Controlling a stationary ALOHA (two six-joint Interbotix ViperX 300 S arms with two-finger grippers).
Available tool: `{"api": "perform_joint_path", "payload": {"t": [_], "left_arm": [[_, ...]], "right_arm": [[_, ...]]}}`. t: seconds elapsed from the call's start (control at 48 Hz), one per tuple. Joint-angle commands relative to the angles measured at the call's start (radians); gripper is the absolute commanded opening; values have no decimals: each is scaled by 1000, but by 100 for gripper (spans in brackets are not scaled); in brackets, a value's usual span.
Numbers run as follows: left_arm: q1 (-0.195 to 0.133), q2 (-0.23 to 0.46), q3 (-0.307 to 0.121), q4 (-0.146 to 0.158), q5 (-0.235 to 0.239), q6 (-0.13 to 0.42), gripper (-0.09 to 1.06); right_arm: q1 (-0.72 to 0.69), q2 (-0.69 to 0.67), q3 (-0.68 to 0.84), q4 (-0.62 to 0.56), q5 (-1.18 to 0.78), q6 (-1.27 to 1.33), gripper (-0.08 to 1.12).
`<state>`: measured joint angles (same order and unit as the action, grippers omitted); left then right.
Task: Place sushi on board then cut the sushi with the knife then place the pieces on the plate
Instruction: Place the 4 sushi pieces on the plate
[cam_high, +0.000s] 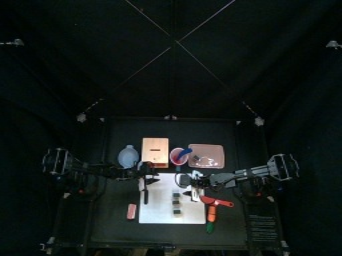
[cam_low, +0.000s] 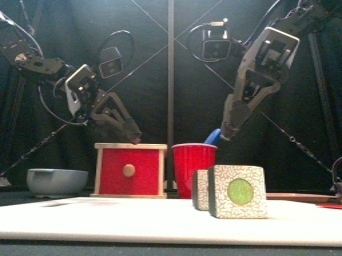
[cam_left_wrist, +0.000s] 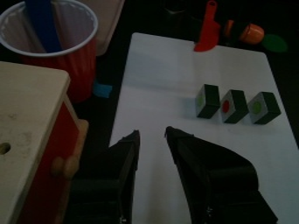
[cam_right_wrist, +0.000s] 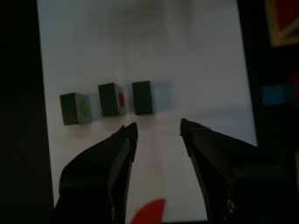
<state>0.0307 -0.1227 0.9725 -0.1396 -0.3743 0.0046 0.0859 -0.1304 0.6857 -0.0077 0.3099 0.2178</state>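
Sushi pieces (cam_left_wrist: 237, 106) stand apart on white board (cam_left_wrist: 163, 79); left tool (cam_left_wrist: 152, 133) and right tool (cam_right_wrist: 158, 124) hover open. Pinch one end piece squarely.

Sushi pieces (cam_left_wrist: 237, 105) on board (cam_left_wrist: 158, 87) (three, side by side); box (cam_low: 131, 170), cup (cam_low: 194, 165) behind; bowl (cam_low: 56, 180) leftmost.

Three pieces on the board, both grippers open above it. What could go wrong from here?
The sushi pieces stand in a tight row on the white board; the right gripper, jaws open, may topple a neighbour while closing on one. The red knife lies at the board's edge, where a sweeping arm might knock it away. The red cup stands beside the pink tray, so a carried piece could clip it.
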Motion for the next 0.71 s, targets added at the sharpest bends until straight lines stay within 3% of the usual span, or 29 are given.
{"api": "perform_joint_path", "payload": {"t": [0.021, 0.708], "left_arm": [[-2, -6, -18, 0, -5, 0, 72], [2, -3, -14, 2, -5, 2, 72]], "right_arm": [[6, 23, -35, 6, -35, -3, 80], [23, 244, -129, 14, -67, -5, 80]]}}
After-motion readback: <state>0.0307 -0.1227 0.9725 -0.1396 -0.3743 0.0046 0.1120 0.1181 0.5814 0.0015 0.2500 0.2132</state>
